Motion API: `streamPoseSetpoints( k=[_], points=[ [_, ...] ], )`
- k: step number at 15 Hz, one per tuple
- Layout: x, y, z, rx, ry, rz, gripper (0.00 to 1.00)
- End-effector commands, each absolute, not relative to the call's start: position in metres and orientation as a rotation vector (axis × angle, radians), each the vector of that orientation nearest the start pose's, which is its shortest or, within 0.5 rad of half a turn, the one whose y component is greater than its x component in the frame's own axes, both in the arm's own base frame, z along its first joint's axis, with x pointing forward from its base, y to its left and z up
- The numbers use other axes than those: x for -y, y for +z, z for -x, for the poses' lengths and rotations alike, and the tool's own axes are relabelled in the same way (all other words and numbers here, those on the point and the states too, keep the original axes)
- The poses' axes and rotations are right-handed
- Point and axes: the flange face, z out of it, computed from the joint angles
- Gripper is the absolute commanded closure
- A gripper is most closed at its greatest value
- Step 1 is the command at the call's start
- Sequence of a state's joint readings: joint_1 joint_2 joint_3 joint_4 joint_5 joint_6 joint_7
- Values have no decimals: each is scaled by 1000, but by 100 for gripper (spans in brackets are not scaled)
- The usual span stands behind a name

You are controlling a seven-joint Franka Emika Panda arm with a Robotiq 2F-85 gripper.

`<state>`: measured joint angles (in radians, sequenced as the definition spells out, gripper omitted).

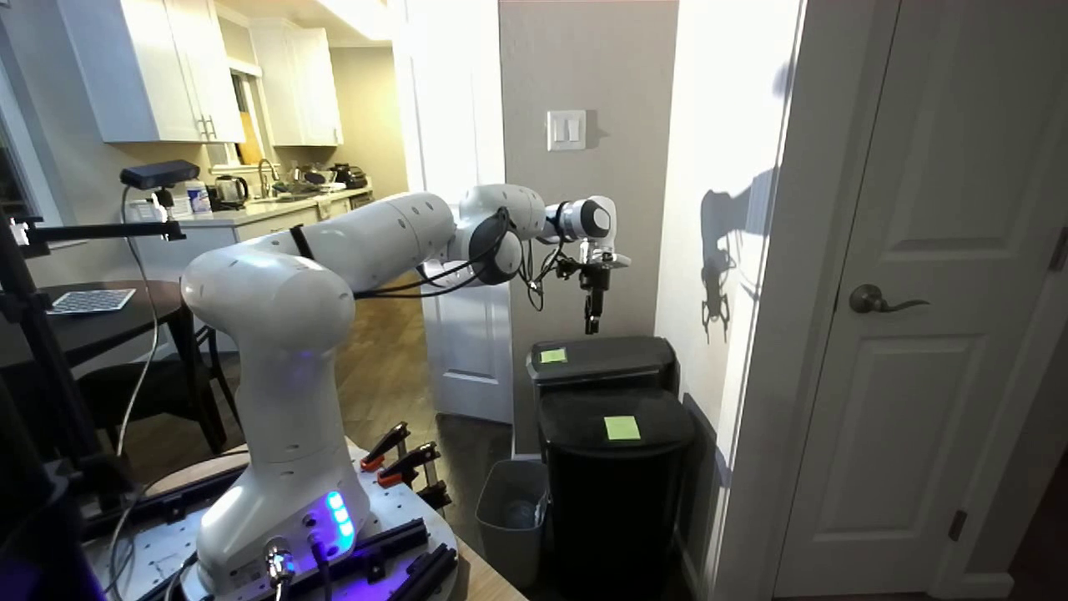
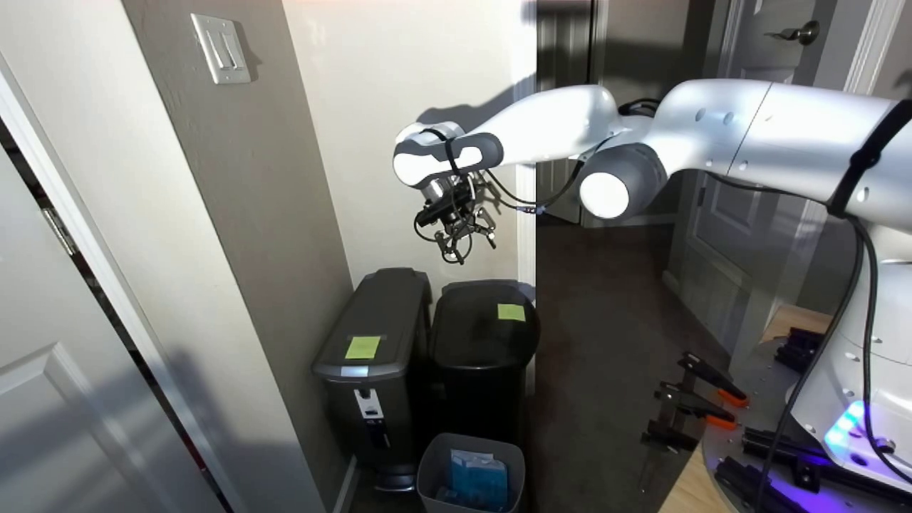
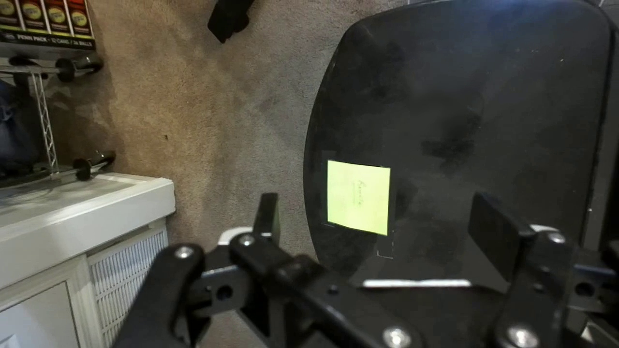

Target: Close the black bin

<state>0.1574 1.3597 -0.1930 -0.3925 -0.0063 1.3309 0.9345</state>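
Observation:
The black bin is a tall bin with a rounded black lid bearing a green note. Its lid lies flat and looks shut on the body in both exterior views. In the wrist view the lid fills the right side, seen from above, with the green note near its rounded edge. My gripper hangs above the bins, fingers down, apart from the lid. It is also above the bins in an exterior view. The fingers are wide apart with nothing between them in the wrist view.
A grey step bin with a green note stands right beside the black bin, against the wall. A small open grey wastebasket stands in front of them. Walls rise close to the bins. Clamps sit at the robot's table edge.

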Motion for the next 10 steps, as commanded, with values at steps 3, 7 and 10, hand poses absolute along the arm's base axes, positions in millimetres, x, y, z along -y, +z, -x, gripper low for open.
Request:
streamPoseSetpoints(
  k=[3, 7, 10],
  points=[
    [-66, 202, -753, -1437, 477, 3161, 0],
    [-67, 201, -753, -1432, 481, 3158, 0],
    [-68, 201, -753, -1431, 481, 3158, 0]
  ],
)
